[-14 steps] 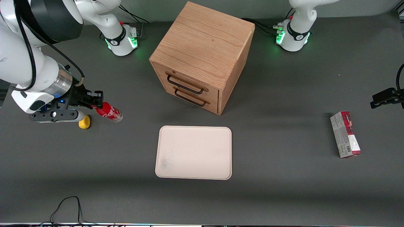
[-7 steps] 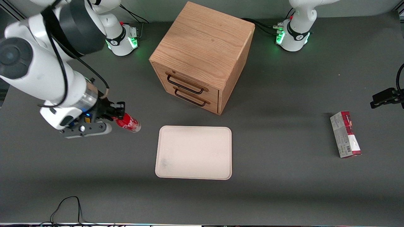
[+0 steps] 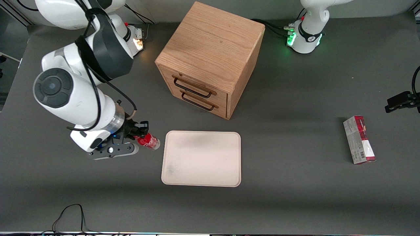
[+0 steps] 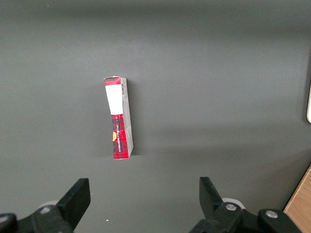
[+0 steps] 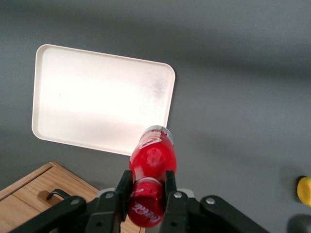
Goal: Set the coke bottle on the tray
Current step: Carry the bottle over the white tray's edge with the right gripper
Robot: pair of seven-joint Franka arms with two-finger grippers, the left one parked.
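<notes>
My right gripper (image 3: 140, 130) is shut on the red cap end of the coke bottle (image 3: 148, 141) and holds it above the table, just beside the working-arm end of the tray (image 3: 201, 159). In the right wrist view the black fingers (image 5: 123, 187) clamp the bottle (image 5: 151, 160) by its neck, with its clear base hanging near the rim of the cream-white tray (image 5: 99, 99). The tray lies flat in front of the wooden drawer box.
The wooden drawer box (image 3: 210, 57) with two black handles stands farther from the front camera than the tray. A red-and-grey carton (image 3: 359, 139) lies toward the parked arm's end of the table. A yellow object (image 5: 304, 190) shows in the right wrist view.
My gripper has carried the coke bottle from the working arm's end of the table toward the tray and nearer the front camera. The yellow object is now hidden under the arm in the front view.
</notes>
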